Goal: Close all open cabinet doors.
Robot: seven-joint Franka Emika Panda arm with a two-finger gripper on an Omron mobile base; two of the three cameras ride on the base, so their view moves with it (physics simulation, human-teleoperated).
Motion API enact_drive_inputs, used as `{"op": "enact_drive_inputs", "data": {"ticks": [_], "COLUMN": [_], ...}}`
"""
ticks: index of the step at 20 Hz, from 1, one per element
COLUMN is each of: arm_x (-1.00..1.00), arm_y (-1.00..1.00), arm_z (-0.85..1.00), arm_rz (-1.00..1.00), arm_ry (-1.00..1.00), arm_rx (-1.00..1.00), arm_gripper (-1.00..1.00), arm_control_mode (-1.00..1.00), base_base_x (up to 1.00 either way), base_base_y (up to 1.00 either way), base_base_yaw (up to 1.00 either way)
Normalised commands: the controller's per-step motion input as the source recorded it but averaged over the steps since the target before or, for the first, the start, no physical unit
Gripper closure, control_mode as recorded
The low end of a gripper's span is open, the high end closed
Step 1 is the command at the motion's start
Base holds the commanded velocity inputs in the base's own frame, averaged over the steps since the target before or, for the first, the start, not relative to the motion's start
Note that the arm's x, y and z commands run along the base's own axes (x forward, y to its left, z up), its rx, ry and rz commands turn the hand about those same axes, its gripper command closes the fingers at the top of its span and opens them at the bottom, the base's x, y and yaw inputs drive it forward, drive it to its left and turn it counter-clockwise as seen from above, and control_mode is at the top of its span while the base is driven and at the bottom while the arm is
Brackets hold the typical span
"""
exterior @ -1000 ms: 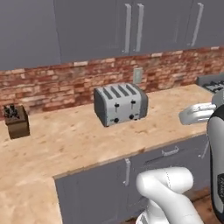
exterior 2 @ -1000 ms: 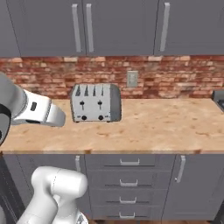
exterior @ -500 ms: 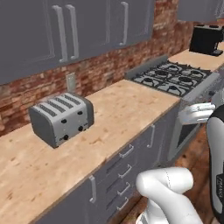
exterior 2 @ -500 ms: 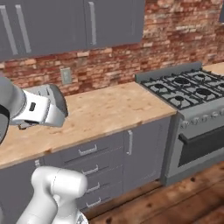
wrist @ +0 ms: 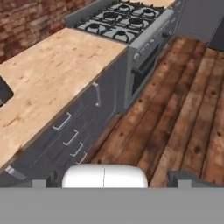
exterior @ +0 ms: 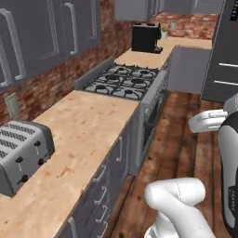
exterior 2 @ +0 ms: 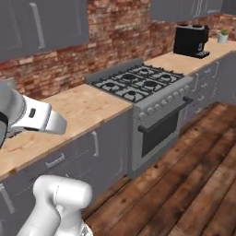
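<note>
Slate-grey upper cabinet doors (exterior: 32, 42) with long silver bar handles hang over the counter at the left, and every one I can see sits flush and closed. The same doors (exterior 2: 41, 23) fill the top left of the right base view. More grey upper cabinets (exterior 2: 184, 7) hang far off, past the coffee machine; I cannot tell how their doors stand. In the hand view my gripper (wrist: 116, 180) points down at the floor and the under-counter drawers. Its dark fingertips (wrist: 43, 179) stand wide apart, open, with nothing between them.
A silver-grey gas stove (exterior: 123, 81) with an oven below sits in the wooden counter (exterior: 79, 130). A silver toaster (exterior: 21, 153) stands at the near left and a black coffee machine (exterior: 145, 37) at the far end. A tall dark unit (exterior: 223, 51) rises at the right, beyond the wooden floor (wrist: 175, 96).
The whole picture has swept sideways: the base has turned right along the counter. The toaster slid off to the left, and the stove, coffee machine and floor came into view.
</note>
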Motion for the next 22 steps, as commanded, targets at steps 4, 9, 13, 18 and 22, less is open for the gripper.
{"op": "enact_drive_inputs", "data": {"ticks": [4,9,13,18,22], "arm_x": [0.0,0.0,0.0,0.0,0.0], "arm_y": [0.0,0.0,0.0,0.0,0.0], "arm_z": [0.0,0.0,0.0,0.0,0.0], "arm_rz": [0.0,0.0,0.0,0.0,0.0], "arm_ry": [0.0,0.0,0.0,0.0,0.0], "arm_rx": [0.0,0.0,0.0,0.0,0.0], "arm_gripper": [-1.0,-1.0,-1.0,-1.0,-1.0], "arm_control_mode": [1.0,1.0,1.0,1.0,1.0], "base_base_x": [0.25,0.46,0.52,0.68,0.99], "base_base_y": [-0.26,-0.33,-0.33,-0.28,-0.04], "base_base_yaw": [-0.55,-0.56,-0.55,-0.49,-0.31]}}
